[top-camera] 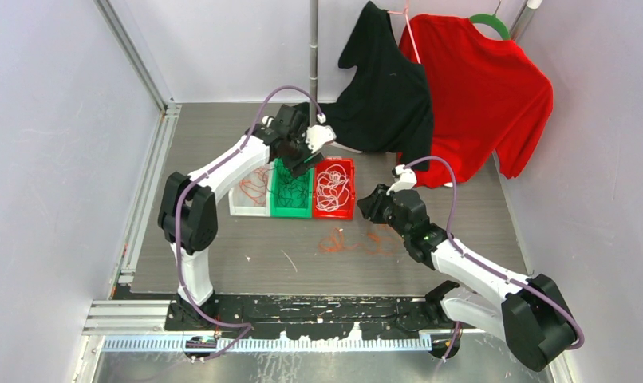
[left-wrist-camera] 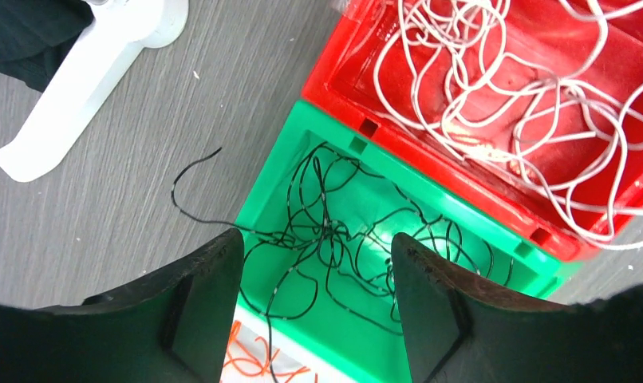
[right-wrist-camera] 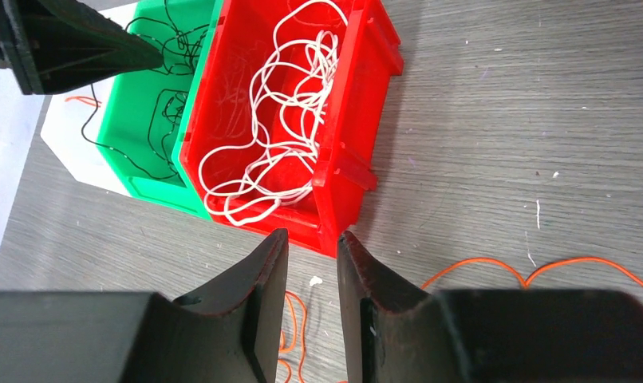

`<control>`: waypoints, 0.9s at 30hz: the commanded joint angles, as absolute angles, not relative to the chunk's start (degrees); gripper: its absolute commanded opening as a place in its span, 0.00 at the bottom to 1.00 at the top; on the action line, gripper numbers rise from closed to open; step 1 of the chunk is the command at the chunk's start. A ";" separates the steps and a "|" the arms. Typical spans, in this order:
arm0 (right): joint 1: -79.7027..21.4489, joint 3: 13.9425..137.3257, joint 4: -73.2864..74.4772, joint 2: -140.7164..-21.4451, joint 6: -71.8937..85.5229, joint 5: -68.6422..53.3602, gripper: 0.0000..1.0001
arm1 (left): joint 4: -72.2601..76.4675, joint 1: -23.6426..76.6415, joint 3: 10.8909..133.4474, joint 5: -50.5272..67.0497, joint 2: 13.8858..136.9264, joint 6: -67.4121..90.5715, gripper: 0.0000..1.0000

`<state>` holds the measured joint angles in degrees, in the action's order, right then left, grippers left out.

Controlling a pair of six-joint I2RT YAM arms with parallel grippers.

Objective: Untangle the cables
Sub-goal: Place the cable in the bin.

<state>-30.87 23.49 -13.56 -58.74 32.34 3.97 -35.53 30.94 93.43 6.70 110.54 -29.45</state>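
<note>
While the left claw [left-wrist-camera: 317, 249] hangs open above the black cables [left-wrist-camera: 326, 231] in the green bin [left-wrist-camera: 264, 187], sorting looks nearly done; next, the loose orange cables [top-camera: 358, 239] on the surface [top-camera: 262, 263] need pinching by the right claw [right-wrist-camera: 312, 239], narrowly parted, empty.

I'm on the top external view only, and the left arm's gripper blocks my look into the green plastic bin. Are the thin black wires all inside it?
Observer: Not quite. In the left wrist view, one end of the thin black wires trails over the wall of the green plastic bin onto the grey table.
Operator: Is the left gripper holding any?
Observer: No. The left gripper is open above the tangle, with nothing between its fingers.
Operator: And the right?
Observer: The right gripper is slightly open and empty; an orange-red wire lies on the table near it.
</note>
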 commanded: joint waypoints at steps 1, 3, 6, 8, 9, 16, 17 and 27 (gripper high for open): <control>-30.59 25.88 -14.30 -56.81 33.33 3.52 0.34 | -44.85 30.40 97.32 7.39 107.69 -33.65 0.69; -30.58 26.00 -13.85 -56.44 33.39 3.44 0.34 | -47.76 30.34 99.29 6.57 107.30 -34.66 0.71; -30.59 25.99 -13.43 -56.16 33.40 3.36 0.34 | -53.56 29.37 101.34 7.50 105.95 -36.92 0.72; -30.57 26.01 -13.47 -56.24 33.46 3.17 0.34 | -57.32 28.10 102.46 8.64 104.88 -39.13 0.76; -30.58 26.02 -13.59 -56.35 33.56 3.02 0.34 | -59.72 27.11 103.08 10.08 104.55 -40.44 0.76; -30.59 25.53 -15.18 -57.50 34.34 2.25 0.33 | -65.22 18.29 102.69 14.74 104.15 -41.98 0.69; -30.54 25.42 -15.42 -57.75 34.48 2.17 0.33 | -64.97 17.43 102.04 15.56 104.40 -41.36 0.69; -30.59 25.15 -15.51 -57.40 34.53 1.93 0.31 | -61.77 13.50 100.44 25.73 108.38 -31.68 0.64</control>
<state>-30.87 23.68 -12.40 -58.26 34.04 2.24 -62.85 14.41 99.98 18.57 106.89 -36.38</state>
